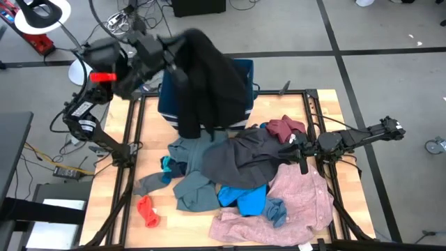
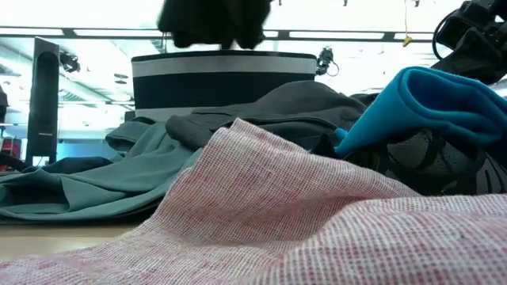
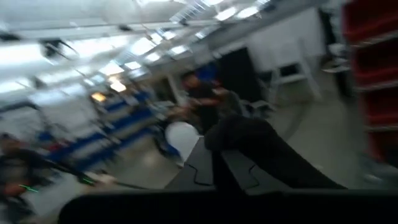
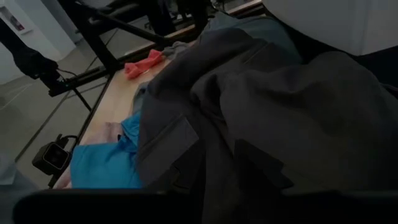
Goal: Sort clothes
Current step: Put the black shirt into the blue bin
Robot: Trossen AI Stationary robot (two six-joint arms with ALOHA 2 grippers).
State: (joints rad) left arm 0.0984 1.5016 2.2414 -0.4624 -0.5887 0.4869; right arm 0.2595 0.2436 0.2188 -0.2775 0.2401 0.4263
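Garments number eight or so: one black garment (image 1: 202,77) raised in the air, and on the table (image 1: 118,216) one dark grey piece (image 1: 244,157), one teal-grey piece (image 1: 191,185), one bright blue piece (image 1: 244,196), one large pink shirt (image 1: 293,202), one maroon piece (image 1: 286,127), one small red piece (image 1: 148,211) and one small grey-blue scrap (image 1: 275,209).

Left pincer (image 1: 171,59) is pressed together on the black garment, which hangs straight below it over the one dark blue bin (image 1: 240,77) with white stripes; in the low view its hem (image 2: 210,28) dangles just above the bin's rim (image 2: 222,57). Heaped clothes lie beyond the bin from that pincer, toward the table's near edge.

Right pincer (image 1: 301,150) sits low at the heap, fingers partly closed, with the dark grey piece directly ahead and under it (image 4: 261,124); whether it pinches the cloth cannot be told. Maroon lies just beside it, pink in front of it, toward the table's near edge.

Bare wood shows along the table's left strip around the red piece, and at the far right corner behind the right arm.
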